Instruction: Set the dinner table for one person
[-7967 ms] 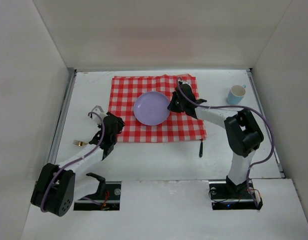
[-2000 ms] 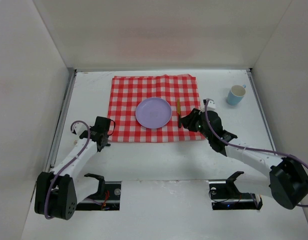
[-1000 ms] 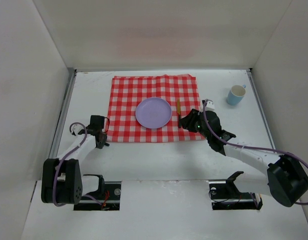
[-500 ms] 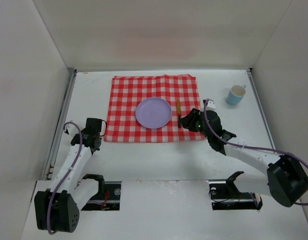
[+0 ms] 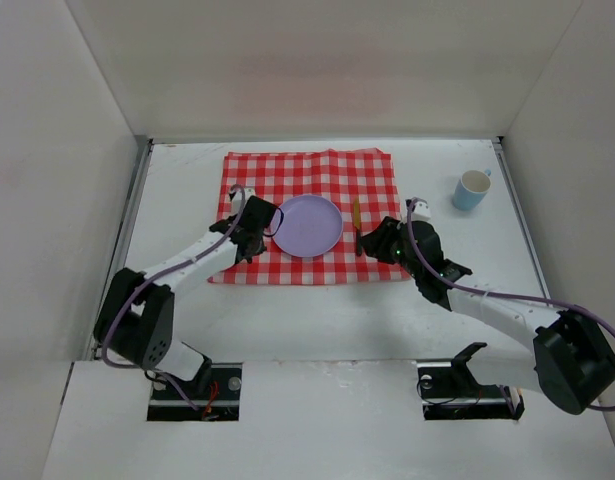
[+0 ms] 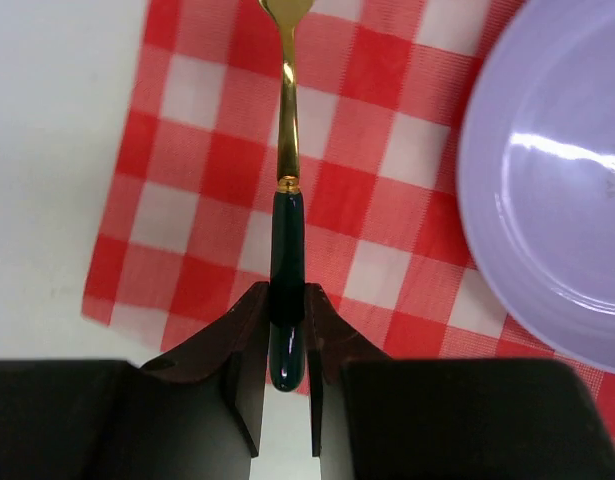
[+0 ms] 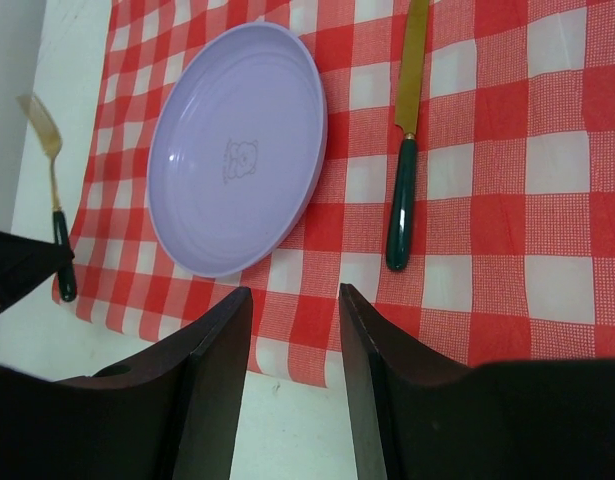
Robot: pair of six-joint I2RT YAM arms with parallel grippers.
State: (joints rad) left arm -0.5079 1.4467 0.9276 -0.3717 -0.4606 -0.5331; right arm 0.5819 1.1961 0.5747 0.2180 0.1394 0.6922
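Note:
My left gripper [image 5: 249, 228] is shut on the dark green handle of a gold fork [image 6: 287, 150]. It holds the fork over the left strip of the red-and-white checked cloth [image 5: 307, 170], its tines pointing away from me, just left of the lilac plate [image 5: 307, 225]. A gold knife with a green handle [image 5: 356, 225] lies on the cloth right of the plate. My right gripper [image 7: 295, 300] stands open and empty over the cloth's right part, just right of the knife's handle. The cloth lies on the white dinner table [image 5: 287, 320].
A light blue cup [image 5: 471, 188] stands on the table right of the cloth. Metal rails [image 5: 127, 230] edge the table, and white walls enclose it on three sides. Both arm bases sit at the near edge.
My left arm has swung from the bare table left of the cloth onto the cloth beside the plate, carrying the fork. The right arm has risen and moved away from the plate.

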